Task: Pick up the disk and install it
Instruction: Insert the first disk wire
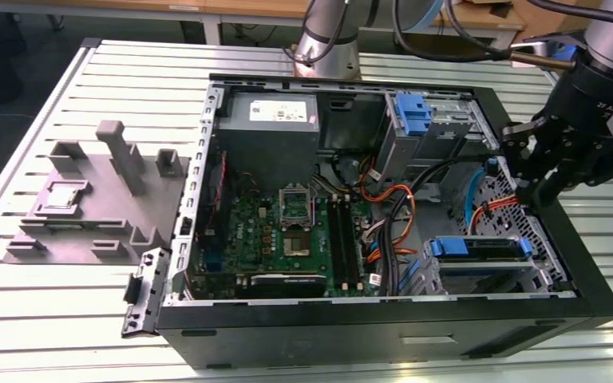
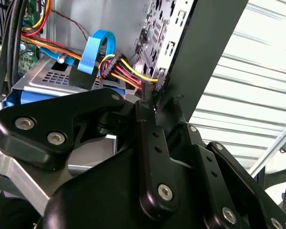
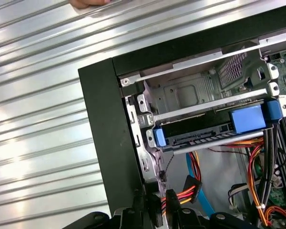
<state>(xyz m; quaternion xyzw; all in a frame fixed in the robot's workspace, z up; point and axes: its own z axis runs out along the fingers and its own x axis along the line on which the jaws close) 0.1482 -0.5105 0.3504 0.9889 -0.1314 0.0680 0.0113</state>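
On the slatted metal table (image 1: 61, 303), the open computer case (image 1: 318, 339) lies on its side. A grey plastic fixture (image 1: 93, 199) stands beside it at the exterior view's left, and a wooden bench (image 1: 253, 8) stands behind. My gripper (image 1: 528, 191) hangs by the case's wall at the exterior view's right; it is partly open. The disk (image 1: 477, 247), blue-framed, sits in the drive cage (image 1: 434, 278) near my gripper, apart from it.
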